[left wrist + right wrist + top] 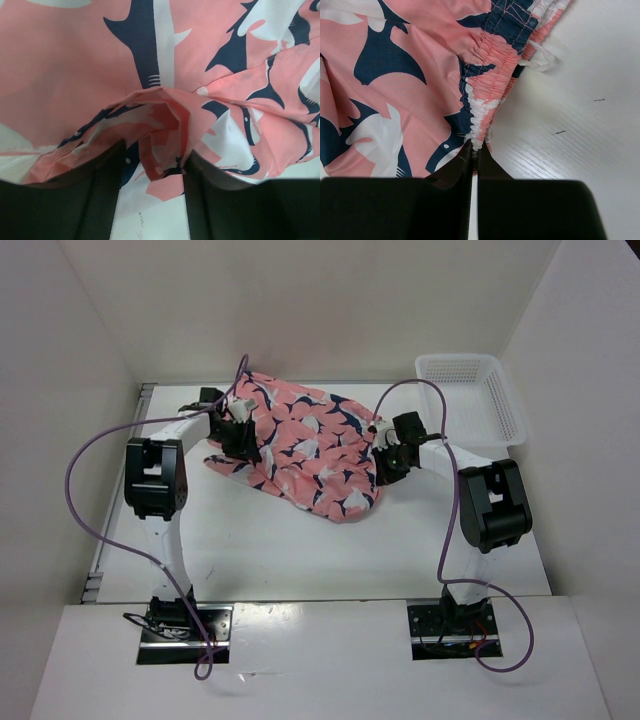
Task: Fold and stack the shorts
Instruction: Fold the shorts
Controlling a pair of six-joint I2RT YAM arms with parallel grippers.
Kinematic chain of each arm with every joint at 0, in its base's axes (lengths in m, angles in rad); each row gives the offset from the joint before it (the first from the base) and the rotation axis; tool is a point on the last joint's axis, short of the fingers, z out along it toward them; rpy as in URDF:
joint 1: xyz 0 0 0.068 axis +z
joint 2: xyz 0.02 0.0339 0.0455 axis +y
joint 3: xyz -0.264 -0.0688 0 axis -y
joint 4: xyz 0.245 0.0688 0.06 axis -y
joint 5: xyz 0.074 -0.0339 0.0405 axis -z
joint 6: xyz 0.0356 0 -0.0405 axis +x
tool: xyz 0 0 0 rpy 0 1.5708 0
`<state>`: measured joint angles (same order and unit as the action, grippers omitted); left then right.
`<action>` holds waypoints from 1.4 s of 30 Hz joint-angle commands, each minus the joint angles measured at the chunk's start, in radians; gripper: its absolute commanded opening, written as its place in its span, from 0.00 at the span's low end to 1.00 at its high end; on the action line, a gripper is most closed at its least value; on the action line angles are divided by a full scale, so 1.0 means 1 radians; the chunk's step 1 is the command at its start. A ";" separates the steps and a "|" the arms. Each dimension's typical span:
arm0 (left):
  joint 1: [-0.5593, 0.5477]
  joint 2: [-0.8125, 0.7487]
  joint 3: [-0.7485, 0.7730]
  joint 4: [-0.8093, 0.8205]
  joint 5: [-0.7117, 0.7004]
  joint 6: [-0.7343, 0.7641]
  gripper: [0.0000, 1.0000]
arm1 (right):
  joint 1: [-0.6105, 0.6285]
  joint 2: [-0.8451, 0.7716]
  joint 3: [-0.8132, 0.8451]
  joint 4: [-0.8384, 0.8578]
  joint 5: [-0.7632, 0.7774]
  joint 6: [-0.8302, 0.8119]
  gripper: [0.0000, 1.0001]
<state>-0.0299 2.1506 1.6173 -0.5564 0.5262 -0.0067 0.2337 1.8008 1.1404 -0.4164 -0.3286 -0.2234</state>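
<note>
Honestly, right claw pinches the shorts by the waistband fine, but the spread left claw wants a flat edge, not that bunch.

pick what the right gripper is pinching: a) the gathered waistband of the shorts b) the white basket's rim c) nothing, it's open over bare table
a: the right gripper is shut on the gathered waistband of the shorts, well apart from the basket.

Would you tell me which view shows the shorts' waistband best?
Right wrist: the gathered waistband is close up, pinched in the right tool. Top external shows the shorts whole but small; left wrist shows only bunched fabric.
</note>
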 commanded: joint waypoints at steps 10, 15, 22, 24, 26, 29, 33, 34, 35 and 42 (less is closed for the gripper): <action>-0.004 -0.113 0.046 -0.100 0.077 0.007 0.05 | 0.004 -0.017 0.030 -0.036 -0.006 -0.059 0.00; 0.034 -0.309 -0.040 -0.258 -0.008 0.007 0.02 | 0.004 -0.069 0.021 -0.055 0.046 -0.125 0.00; 0.032 -0.547 -0.359 -0.595 -0.132 0.007 0.01 | 0.004 -0.185 -0.030 -0.186 0.037 -0.306 0.00; 0.022 -0.574 -0.471 -0.629 -0.146 0.007 0.01 | 0.004 -0.222 -0.041 -0.229 0.037 -0.387 0.00; 0.022 -0.574 -0.513 -0.675 -0.157 0.007 0.02 | 0.004 -0.245 -0.053 -0.316 0.026 -0.471 0.00; 0.053 -0.551 -0.549 -0.735 -0.157 0.007 0.03 | 0.004 -0.291 -0.080 -0.437 0.003 -0.559 0.00; 0.062 -0.603 -0.550 -0.735 -0.172 0.007 0.07 | 0.091 -0.380 -0.172 -0.501 0.046 -0.623 0.00; 0.062 -0.603 -0.550 -0.735 -0.172 0.007 0.07 | 0.104 -0.394 -0.206 -0.518 0.071 -0.633 0.00; 0.062 -0.618 -0.550 -0.735 -0.193 0.007 0.07 | 0.104 -0.406 -0.218 -0.531 0.080 -0.642 0.01; 0.019 -0.630 -0.539 -0.735 -0.223 0.007 0.25 | 0.113 -0.440 -0.205 -0.550 0.131 -0.660 0.22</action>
<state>0.0044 1.5452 1.0584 -1.2564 0.3317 -0.0048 0.3489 1.3933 0.9108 -0.9245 -0.2440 -0.8429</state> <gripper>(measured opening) 0.241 0.197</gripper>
